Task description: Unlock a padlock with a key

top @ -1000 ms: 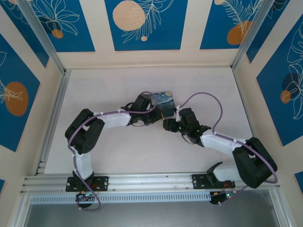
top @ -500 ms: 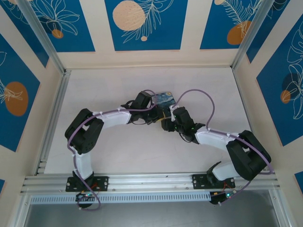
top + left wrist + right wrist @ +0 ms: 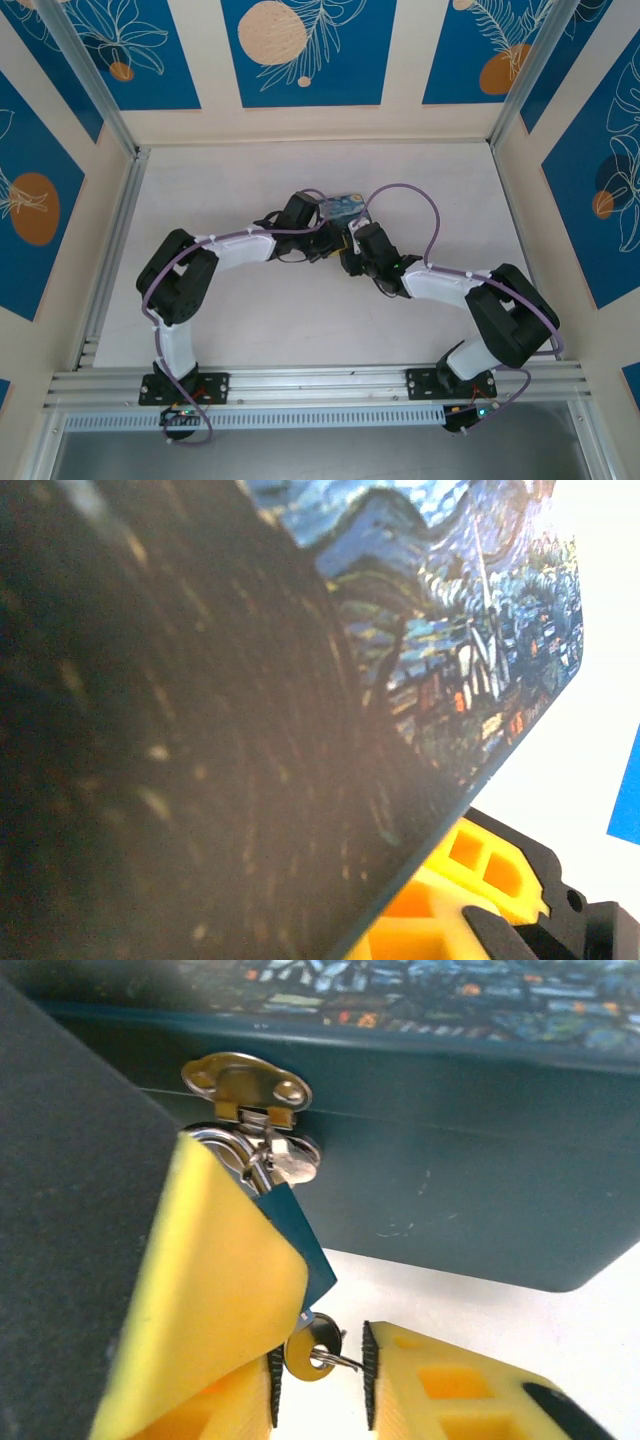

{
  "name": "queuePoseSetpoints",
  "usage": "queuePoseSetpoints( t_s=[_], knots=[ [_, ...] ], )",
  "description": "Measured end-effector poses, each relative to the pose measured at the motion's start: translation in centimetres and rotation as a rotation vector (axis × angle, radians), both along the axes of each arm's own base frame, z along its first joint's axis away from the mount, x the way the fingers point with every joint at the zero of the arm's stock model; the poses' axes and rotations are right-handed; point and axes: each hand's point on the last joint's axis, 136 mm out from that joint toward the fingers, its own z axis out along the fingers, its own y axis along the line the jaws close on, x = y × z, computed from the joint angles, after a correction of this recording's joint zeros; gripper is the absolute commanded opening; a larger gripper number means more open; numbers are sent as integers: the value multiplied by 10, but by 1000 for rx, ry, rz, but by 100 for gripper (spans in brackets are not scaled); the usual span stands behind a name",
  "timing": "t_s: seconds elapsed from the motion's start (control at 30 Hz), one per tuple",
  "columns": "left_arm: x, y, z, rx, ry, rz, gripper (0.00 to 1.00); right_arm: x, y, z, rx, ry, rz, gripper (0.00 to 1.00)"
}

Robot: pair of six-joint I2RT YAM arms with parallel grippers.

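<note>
yellow pads (image 3: pixel 220 1290) frame the key (image 3: pixel 312 1352). in the right wrist view it sits in the narrow gap of the right gripper (image 3: pixel 320 1375), bow toward the camera. the jaws are still closing around it, with a gap beside the key. the key sits at the bottom of the padlock (image 3: pixel 288 1158), a small one with a silver shackle, hanging from a brass hasp (image 3: pixel 245 1082) on the side wall of the blue box (image 3: pixel 480 1190). its dark blue body (image 3: pixel 300 1245) lies between shackle and key. closing on the key like this probably serves to turn it in the keyhole, which i cannot see.

from above, the blue box rests mid-table on the white table (image 3: pixel 430 180), both arms bent in toward it. the left gripper (image 3: pixel 325 228) is at the box's front, by the padlock. its wrist view has the starry print right up close, with one yellow finger (image 3: pixel 470 875) beyond the edge. those jaws are closed at the padlock, and the placement reads as steadying it for the key.
</note>
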Motion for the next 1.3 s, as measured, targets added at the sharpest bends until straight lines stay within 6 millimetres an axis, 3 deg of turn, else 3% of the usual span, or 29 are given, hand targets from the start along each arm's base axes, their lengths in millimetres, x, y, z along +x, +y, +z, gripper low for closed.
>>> queuePoseSetpoints(
  t_s=[0.33, 0.63, 0.7, 0.83, 1.13, 1.3],
  knots=[
    [2, 0, 1, -3, -3, 9, 0, 0, 2, 0, 21, 20, 9, 1],
    [2, -3, 5, -21, -10, -1, 0, -3, -2, 7, 220, 115, 48, 0],
    [2, -3, 6, -27, -10, -4, 0, -4, -3, 9, 261, 135, 53, 7],
    [2, -5, 8, -38, -12, -9, 0, -5, -5, 12, 309, 159, 51, 37],
    [-2, -1, 0, -26, 6, -5, 0, -7, -21, 42, 421, 112, 2, 41],
    [-4, 0, -3, -21, 12, -5, 0, -6, -25, 46, 434, 108, -18, 41]
  ],
)
